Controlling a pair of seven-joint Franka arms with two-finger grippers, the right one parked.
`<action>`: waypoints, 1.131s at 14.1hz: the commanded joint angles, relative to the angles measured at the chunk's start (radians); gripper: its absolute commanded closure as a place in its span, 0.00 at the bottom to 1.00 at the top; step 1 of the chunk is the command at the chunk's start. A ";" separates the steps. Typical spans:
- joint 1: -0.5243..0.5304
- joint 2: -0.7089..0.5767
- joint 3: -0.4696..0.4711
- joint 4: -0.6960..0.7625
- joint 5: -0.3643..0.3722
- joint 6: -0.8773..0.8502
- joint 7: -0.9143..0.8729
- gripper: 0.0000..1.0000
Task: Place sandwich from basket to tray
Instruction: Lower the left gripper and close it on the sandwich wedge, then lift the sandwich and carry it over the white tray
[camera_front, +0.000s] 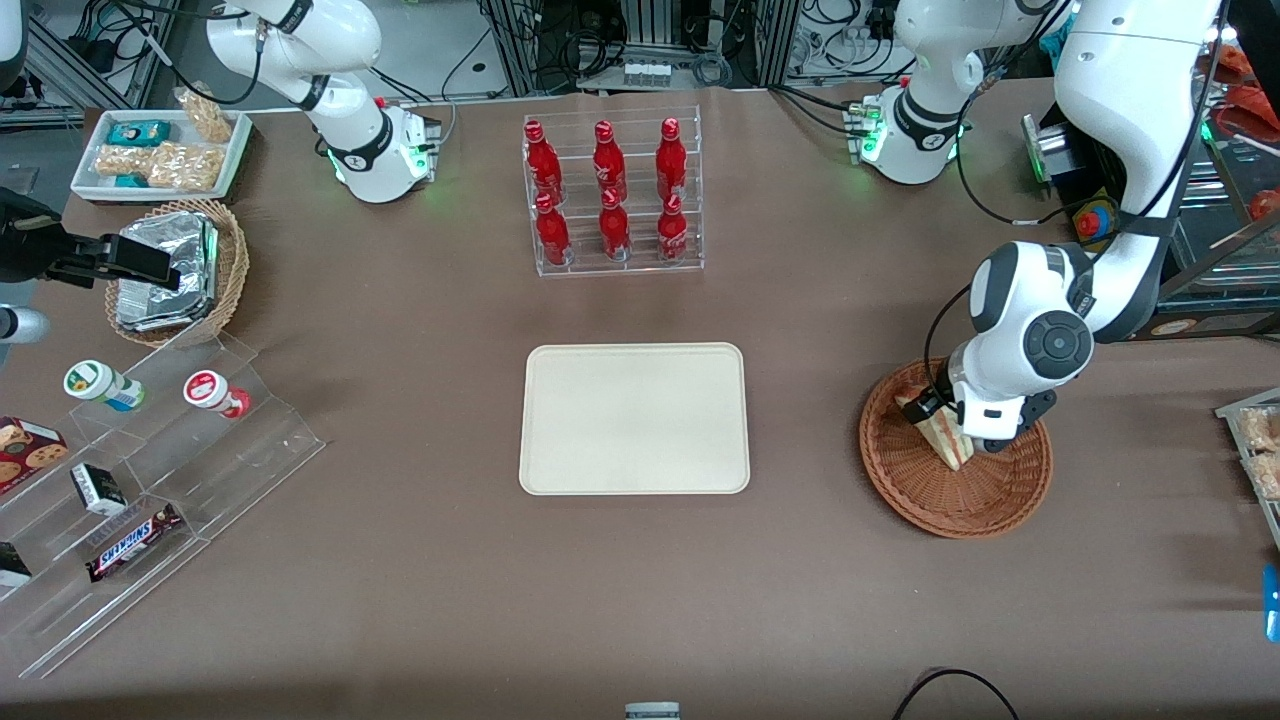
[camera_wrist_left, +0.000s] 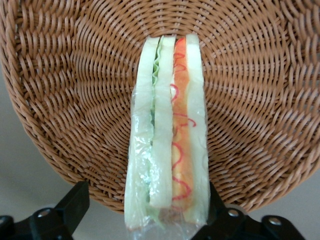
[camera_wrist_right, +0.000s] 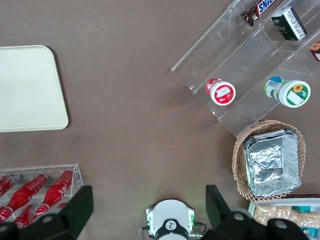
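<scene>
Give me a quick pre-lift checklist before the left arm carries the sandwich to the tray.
1. Gripper over the basket, fingers either side of the sandwich: ok.
2. Fingers firmly clamped on the sandwich: not yet; one finger looks set off from the wrapper.
3. Sandwich lifted off the wicker: not yet.
4. Tray bare, ready to receive: ok.
5. Table between basket and tray free of obstacles: ok.
6. Bottle rack farther from the front camera than the tray, off the direct path: ok.

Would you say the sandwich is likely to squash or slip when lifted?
Probably soft: the sandwich shows thick pale bread, so it may squash. Its clear wrap looks slippery. The claw straddles it over the basket, apparently not yet closed.
</scene>
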 joint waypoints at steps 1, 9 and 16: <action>-0.005 -0.008 0.004 -0.006 -0.001 0.009 -0.019 0.52; -0.024 -0.062 -0.013 0.127 0.002 -0.122 -0.001 0.90; -0.358 0.040 -0.027 0.327 0.000 -0.215 0.025 0.88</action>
